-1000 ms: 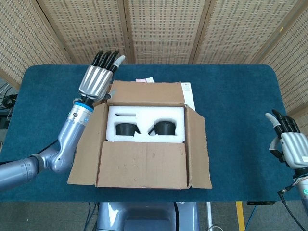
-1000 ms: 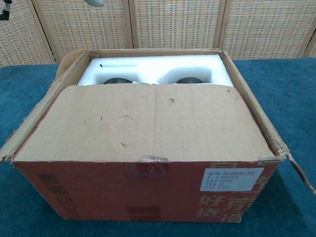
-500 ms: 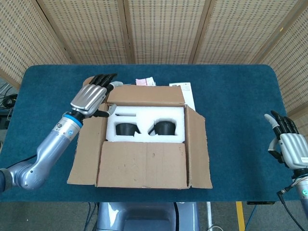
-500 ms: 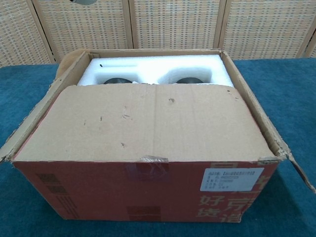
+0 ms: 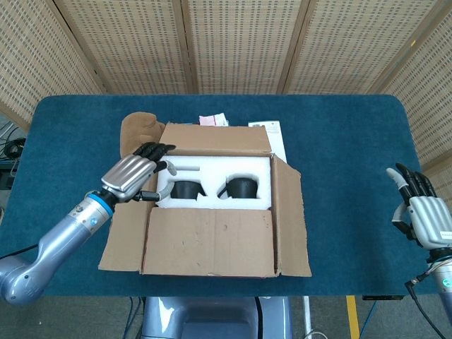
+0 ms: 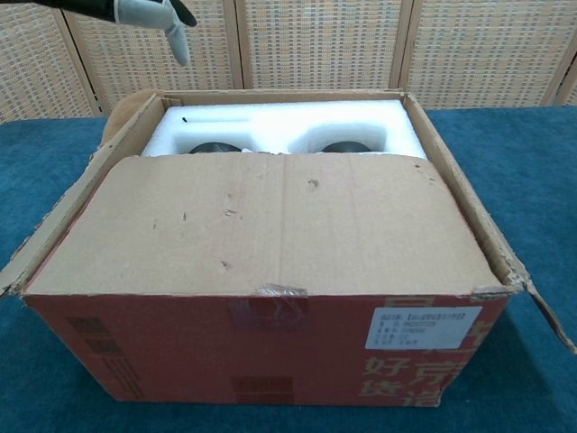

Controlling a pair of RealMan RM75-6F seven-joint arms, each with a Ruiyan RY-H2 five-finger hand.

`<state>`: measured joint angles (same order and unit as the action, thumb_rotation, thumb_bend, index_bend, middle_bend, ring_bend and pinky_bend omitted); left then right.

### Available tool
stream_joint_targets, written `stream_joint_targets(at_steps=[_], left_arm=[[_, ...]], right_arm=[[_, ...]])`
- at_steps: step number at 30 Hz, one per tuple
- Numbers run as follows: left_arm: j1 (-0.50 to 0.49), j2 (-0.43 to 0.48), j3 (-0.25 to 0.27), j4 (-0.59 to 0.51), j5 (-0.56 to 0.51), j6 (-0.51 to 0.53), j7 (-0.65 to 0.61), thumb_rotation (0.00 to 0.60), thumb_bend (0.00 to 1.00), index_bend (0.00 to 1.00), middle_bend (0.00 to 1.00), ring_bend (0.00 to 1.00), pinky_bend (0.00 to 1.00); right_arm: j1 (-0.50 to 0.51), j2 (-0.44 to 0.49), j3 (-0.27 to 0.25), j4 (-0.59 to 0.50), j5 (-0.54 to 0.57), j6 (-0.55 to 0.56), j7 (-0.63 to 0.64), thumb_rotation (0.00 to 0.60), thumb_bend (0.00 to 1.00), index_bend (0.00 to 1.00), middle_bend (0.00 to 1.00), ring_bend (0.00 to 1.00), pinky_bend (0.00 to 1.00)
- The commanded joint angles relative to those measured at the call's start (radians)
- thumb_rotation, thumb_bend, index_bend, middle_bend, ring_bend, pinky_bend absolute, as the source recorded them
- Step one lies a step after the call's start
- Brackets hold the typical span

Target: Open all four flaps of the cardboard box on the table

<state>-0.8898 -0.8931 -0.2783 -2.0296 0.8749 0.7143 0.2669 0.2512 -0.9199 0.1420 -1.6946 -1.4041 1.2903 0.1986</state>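
Observation:
The cardboard box [image 5: 212,212] stands mid-table; in the chest view the box [image 6: 270,361] fills the frame. Its near flap [image 5: 208,241] lies over the front half of the opening. The left flap [image 5: 127,233] and right flap [image 5: 289,219] splay outward, and the far flap [image 5: 215,138] stands at the back. White foam [image 5: 212,169] holding two black items [image 5: 240,187] shows inside. My left hand [image 5: 134,176] hovers over the box's left edge with fingers spread, holding nothing; the chest view shows the left hand [image 6: 144,11] well above the box. My right hand [image 5: 422,215] hangs open over the table's right edge.
A tan mitt-like object [image 5: 138,131] lies behind the box's far left corner. White and pink papers [image 5: 277,138] lie behind the far flap. Blue cloth covers the table [image 5: 353,155]. Wicker screens stand behind it.
My left hand has drawn back from behind the far left corner toward me, over the box's left edge, uncovering the tan object. The flaps and my right hand have barely moved.

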Motion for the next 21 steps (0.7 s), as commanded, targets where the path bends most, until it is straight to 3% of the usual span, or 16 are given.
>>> stream_joint_targets(at_steps=[1, 12, 21], left_arm=[[0.008, 0.0, 0.031, -0.016, 0.039, -0.007, 0.002, 0.137, 0.45, 0.34, 0.06, 0.0, 0.0], [0.01, -0.037, 0.1, -0.013, 0.097, 0.015, 0.032, 0.136, 0.45, 0.35, 0.06, 0.0, 0.0], [-0.01, -0.07, 0.146, -0.005, 0.08, 0.014, 0.06, 0.137, 0.44, 0.35, 0.06, 0.0, 0.0]], right_arm=[[-0.001, 0.001, 0.0, -0.001, -0.001, 0.001, 0.0, 0.6, 1.0, 0.0, 0.0, 0.0, 0.0], [-0.007, 0.001, -0.002, 0.001, 0.002, 0.004, 0.004, 0.6, 1.0, 0.0, 0.0, 0.0, 0.0], [-0.012, 0.0, -0.003, 0.006, 0.004, 0.007, 0.01, 0.6, 1.0, 0.0, 0.0, 0.0, 0.0]])
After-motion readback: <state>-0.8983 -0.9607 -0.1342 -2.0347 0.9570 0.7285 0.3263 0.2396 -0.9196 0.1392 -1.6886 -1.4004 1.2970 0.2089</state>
